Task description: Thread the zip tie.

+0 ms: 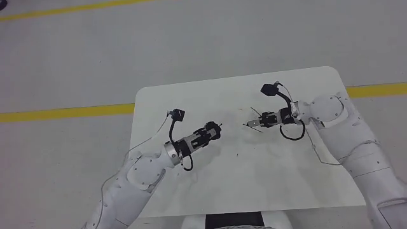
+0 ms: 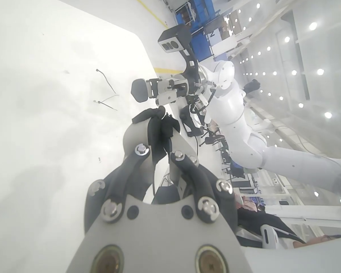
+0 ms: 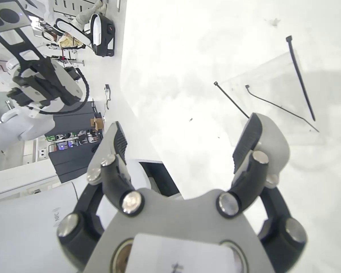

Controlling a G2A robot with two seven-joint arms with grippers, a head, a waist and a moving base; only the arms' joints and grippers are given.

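Hanging wide open and empty, the right gripper (image 3: pixel 184 129) was near three zip ties (image 3: pixel 300 78) lying flat on the table (image 3: pixel 187 29). The left gripper (image 2: pixel 159 117) was pinched shut. Being so thin, they could slip out.

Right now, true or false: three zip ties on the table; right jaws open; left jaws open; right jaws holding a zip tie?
1. Three zip ties lie on the table. True.
2. The right jaws are open. True.
3. The left jaws are open. False: they are shut.
4. The right jaws hold a zip tie. False: nothing sits between them; the zip ties lie on the table.
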